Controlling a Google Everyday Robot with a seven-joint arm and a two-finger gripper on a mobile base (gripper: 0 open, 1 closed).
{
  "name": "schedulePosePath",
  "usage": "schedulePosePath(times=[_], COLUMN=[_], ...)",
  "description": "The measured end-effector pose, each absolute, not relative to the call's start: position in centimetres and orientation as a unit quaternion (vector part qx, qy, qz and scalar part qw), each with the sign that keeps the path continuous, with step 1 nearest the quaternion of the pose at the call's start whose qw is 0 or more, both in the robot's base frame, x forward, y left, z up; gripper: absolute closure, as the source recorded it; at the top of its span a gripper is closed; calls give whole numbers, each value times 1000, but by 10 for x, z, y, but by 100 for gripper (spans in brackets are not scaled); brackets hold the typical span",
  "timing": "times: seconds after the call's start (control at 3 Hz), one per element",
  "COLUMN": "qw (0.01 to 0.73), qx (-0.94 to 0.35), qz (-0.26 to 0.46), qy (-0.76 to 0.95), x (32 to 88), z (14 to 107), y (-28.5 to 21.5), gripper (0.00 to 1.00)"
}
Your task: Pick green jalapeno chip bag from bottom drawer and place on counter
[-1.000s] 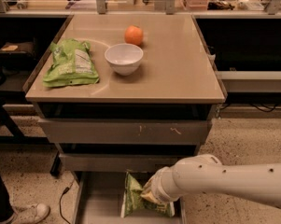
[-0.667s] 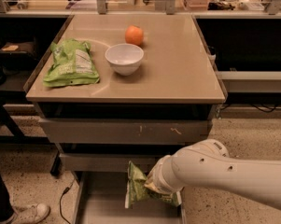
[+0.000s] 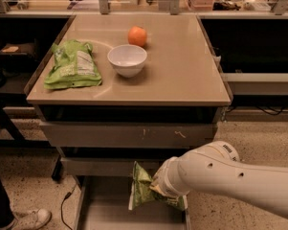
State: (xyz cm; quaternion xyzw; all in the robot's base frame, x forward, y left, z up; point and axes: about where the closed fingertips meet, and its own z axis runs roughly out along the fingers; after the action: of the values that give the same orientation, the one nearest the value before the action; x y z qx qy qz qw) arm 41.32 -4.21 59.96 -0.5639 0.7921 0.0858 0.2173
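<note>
Over bottom drawer (image 3: 103, 212), tool (image 3: 156, 192) holds green jalapeno chip bag (image 3: 139, 186).

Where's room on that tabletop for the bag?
The counter is bare on its right half, beyond the white bowl and orange. The lime-green bag crowds the left. The gripper is low, at the chip bag over the bottom drawer.

hand (image 3: 159, 191) | holds green jalapeno chip bag (image 3: 140, 188) (upright) | above bottom drawer (image 3: 104, 215)

No text can be read anywhere. The gripper (image 3: 159, 191) is seen clamped on the green jalapeno chip bag (image 3: 140, 186) above the bottom drawer (image 3: 110, 215)
</note>
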Motion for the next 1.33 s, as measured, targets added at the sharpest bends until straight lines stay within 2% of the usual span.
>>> schedulePosePath(times=[0.33, 1.0, 1.33], qw=[233, 288, 288], qx=[-568, -587, -587], qz=[55, -61, -61], qy=[787, 754, 754], x=[421, 442, 442], z=[631, 782, 782], y=[-51, -74, -74], gripper=[100, 100, 100])
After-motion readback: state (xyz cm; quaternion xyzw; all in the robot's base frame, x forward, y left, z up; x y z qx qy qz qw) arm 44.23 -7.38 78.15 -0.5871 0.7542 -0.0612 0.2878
